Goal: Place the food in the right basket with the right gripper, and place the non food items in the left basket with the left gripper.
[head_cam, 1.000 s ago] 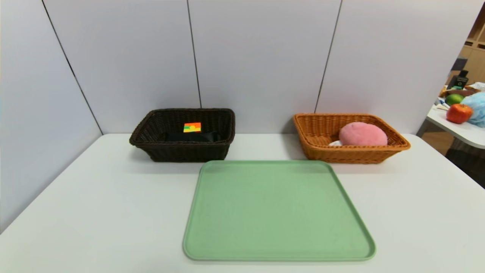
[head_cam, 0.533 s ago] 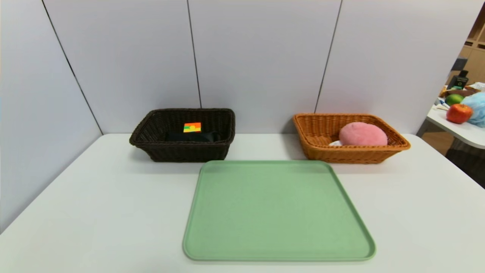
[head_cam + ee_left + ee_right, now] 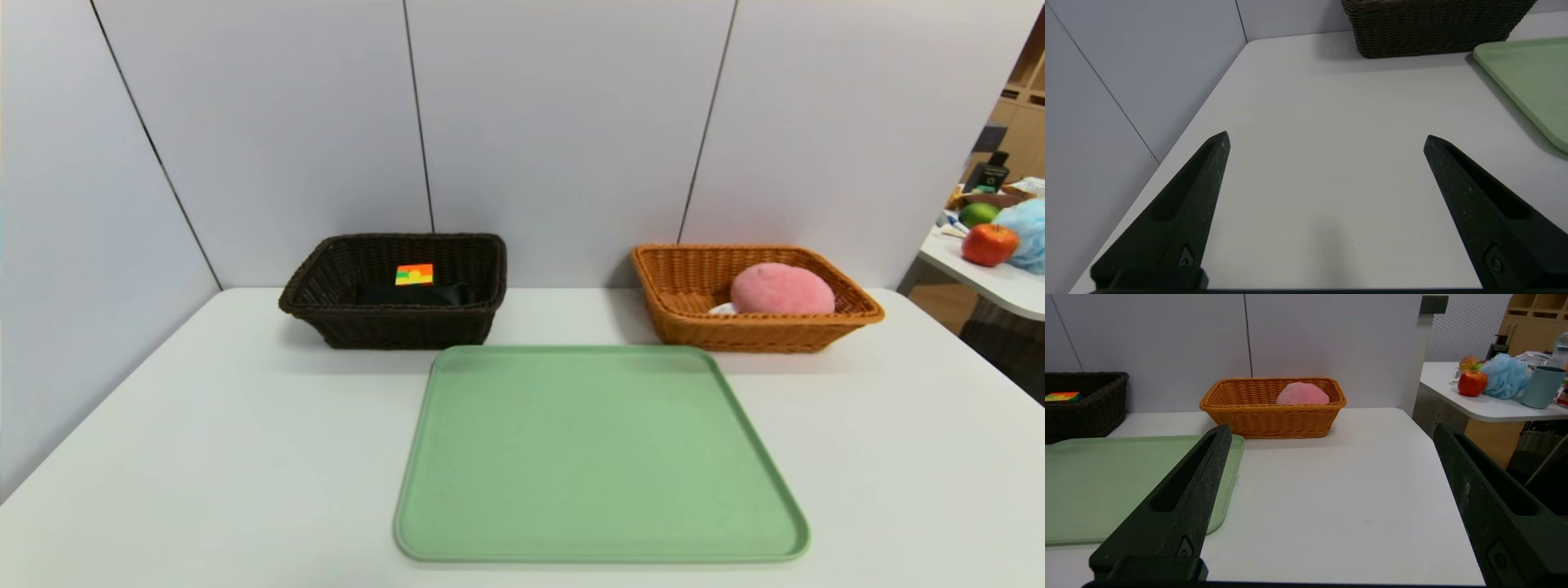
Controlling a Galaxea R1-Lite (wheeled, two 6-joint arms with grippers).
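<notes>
white counter (image 3: 204,457), green tray (image 3: 596,457) bare, baskets loaded
left tool (image 3: 1327,139) and right tool (image 3: 1331,430): fingers spread wide, nothing gripped, above counter

Bright, even overhead light; soft shadows beside baskets (image 3: 392,327); sharp focus throughout.

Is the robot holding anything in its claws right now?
No. The left gripper and right gripper are both open with only bare table between their fingers; nothing is held.
</notes>
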